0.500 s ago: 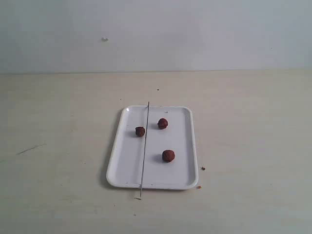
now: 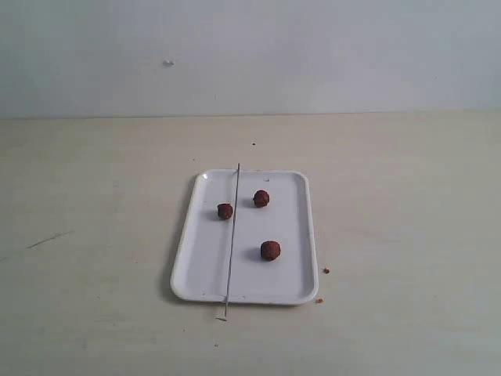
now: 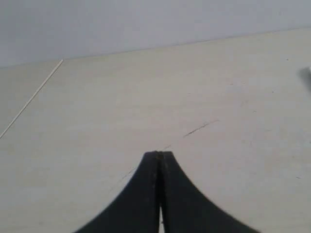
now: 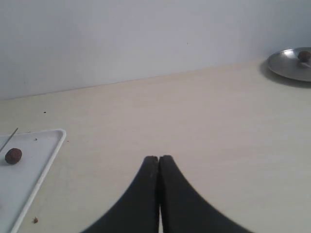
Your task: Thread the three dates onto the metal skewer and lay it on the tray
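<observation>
Exterior view: three dates [image 2: 270,250] loose on the tray [image 2: 196,266], skewer [image 2: 232,235] across it; left gripper [image 3: 159,154], right gripper [image 4: 159,158] both pinched closed, empty.

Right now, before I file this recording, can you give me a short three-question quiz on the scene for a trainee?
1. True or false: none of the three dates is threaded on the metal skewer yet.
2. How does the skewer lie relative to the tray? A: wholly inside it. B: across it, both ends past the rim. C: on the table beside it.
3. Fill in: the left claw and the right claw are both ___ and hold nothing.

Key: 1 true; 2 B; 3 shut.
</observation>
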`<state>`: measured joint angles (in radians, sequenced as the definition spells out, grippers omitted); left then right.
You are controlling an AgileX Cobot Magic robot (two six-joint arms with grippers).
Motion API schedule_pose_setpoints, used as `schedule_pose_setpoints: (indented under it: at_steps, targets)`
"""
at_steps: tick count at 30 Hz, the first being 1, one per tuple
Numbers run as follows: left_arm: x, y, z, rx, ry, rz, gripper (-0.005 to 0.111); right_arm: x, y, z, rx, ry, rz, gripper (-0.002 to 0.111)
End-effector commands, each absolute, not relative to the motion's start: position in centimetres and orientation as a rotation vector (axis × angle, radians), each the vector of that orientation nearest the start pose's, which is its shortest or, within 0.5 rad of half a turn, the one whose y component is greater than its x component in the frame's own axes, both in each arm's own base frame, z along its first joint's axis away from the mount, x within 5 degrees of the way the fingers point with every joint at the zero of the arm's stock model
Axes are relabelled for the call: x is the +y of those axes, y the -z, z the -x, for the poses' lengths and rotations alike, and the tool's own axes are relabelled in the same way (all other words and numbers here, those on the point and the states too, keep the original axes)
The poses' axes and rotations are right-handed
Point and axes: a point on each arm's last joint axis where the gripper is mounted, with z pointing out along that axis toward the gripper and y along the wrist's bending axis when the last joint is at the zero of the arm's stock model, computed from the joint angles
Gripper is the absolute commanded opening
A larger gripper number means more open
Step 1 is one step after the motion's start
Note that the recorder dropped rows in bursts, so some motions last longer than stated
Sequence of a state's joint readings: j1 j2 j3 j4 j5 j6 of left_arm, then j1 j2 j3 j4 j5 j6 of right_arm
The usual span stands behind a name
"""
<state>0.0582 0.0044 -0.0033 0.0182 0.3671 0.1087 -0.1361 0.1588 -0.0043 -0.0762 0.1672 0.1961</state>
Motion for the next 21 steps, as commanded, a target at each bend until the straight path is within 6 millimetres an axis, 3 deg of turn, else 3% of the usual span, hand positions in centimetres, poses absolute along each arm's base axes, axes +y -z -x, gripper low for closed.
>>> schedule_pose_setpoints:
  at_steps: [1,13,15,19,21]
  targets:
    - [0.4,-18.1,-5.3,1.847,-0.165,-0.083,0.000,-1.1,-19.0,-6.6,1.776,0.031,-0.237,0.000]
    - [0.5,-18.7,-5.4,1.779,-0.213,-0.125,0.000,-1.1,-19.0,-6.6,1.776,0.031,-0.237,0.000]
    - [0.3,-19.8,-5.6,1.655,-0.078,0.005,0.000,-1.1,-19.0,-6.6,1.776,0.031,-0.237,0.000]
    - [0.4,-21.5,-5.6,1.412,0.378,0.436,0.000,-1.1,-19.0,-6.6,1.776,0.031,-0.237,0.000]
    - [0.6,-21.9,-5.5,1.353,0.428,0.489,0.000,-1.1,-19.0,-6.6,1.776,0.031,-0.237,0.000]
